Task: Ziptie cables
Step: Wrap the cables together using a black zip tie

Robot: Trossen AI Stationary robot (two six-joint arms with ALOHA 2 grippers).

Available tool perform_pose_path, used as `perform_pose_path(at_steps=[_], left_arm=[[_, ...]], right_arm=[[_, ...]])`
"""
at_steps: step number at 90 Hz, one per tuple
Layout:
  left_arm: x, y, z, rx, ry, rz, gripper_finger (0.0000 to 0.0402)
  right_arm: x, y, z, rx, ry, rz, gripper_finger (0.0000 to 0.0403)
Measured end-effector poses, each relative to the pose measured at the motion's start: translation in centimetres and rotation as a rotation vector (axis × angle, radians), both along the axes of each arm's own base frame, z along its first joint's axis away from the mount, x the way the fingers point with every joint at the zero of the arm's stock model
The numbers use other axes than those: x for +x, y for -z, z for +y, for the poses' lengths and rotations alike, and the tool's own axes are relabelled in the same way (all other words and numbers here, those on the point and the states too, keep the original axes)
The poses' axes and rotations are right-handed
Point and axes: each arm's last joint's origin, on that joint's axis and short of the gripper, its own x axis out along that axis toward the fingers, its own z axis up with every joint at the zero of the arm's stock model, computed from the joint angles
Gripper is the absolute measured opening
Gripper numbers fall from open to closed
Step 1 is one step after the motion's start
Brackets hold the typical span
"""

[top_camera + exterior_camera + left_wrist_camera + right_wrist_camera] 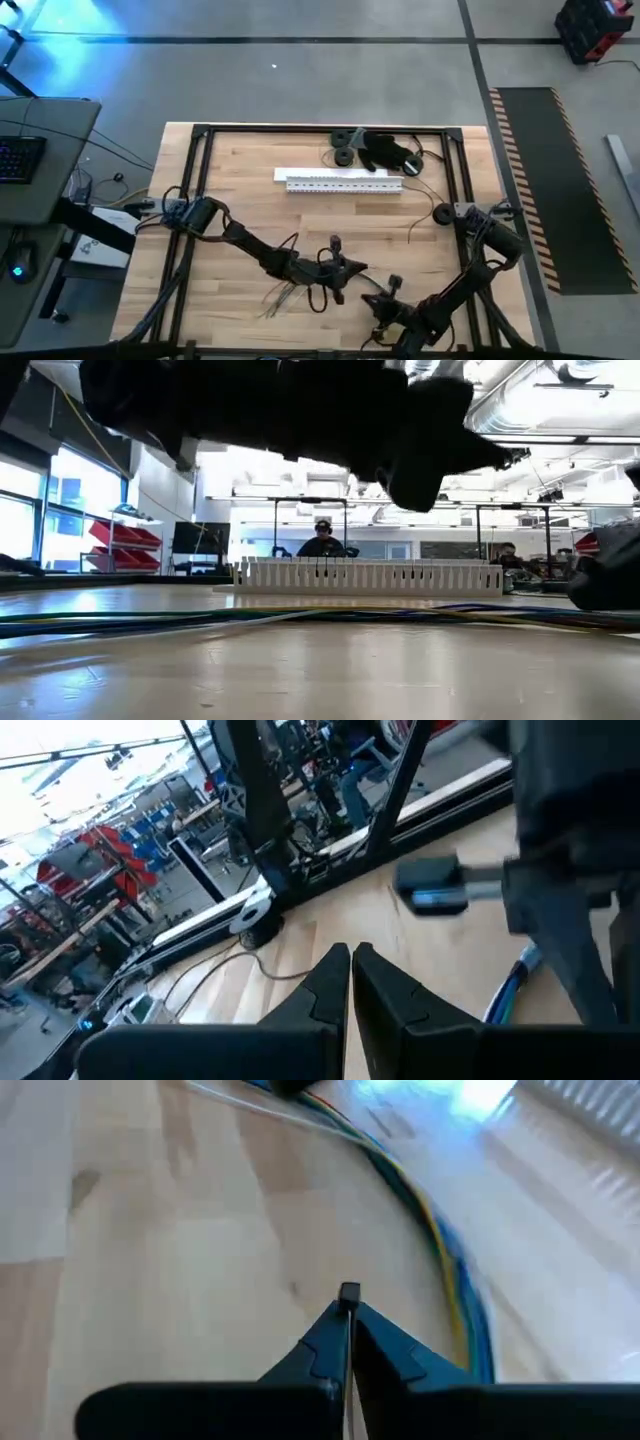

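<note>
Cables (290,292) sprawl loose on your worktop (240,180); left gripper (350,965) closed empty, right gripper (349,1312) pinching something small — strands could slip apart before bundling.

Two dark arms worked over one wooden table (240,190). One bundle of cables (290,292) lay near its front edge, its wires too thin to count. One white slotted strip (345,181) and three black rolls (343,146) sat toward the back edge.
</note>
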Motion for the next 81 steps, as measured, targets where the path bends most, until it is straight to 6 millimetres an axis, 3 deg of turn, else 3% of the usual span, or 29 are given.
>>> perform_pose_path(at_steps=[23, 39, 63, 81], left_arm=[[0.6, 1.4, 1.7, -0.147, 0.064, 0.127, 0.0001], [0.4, 1.8, 1.8, -0.134, 0.118, 0.199, 0.0001], [-0.7, -0.8, 2.1, -0.098, 0.071, 0.321, 0.0001], [-3.2, -3.6, 2.6, -0.185, 0.052, 0.504, 0.0001]], right_arm=[[-0.8, 0.1, -0.9, -0.067, -0.056, -0.180, 0.0000], [-0.6, -0.1, -2.0, -0.072, -0.126, -0.268, 0.0000], [-0.5, -5.2, -2.3, -0.101, -0.364, -0.621, 0.0000], [-0.7, -8.5, -2.0, -0.118, -0.612, -0.769, 0.0000]])
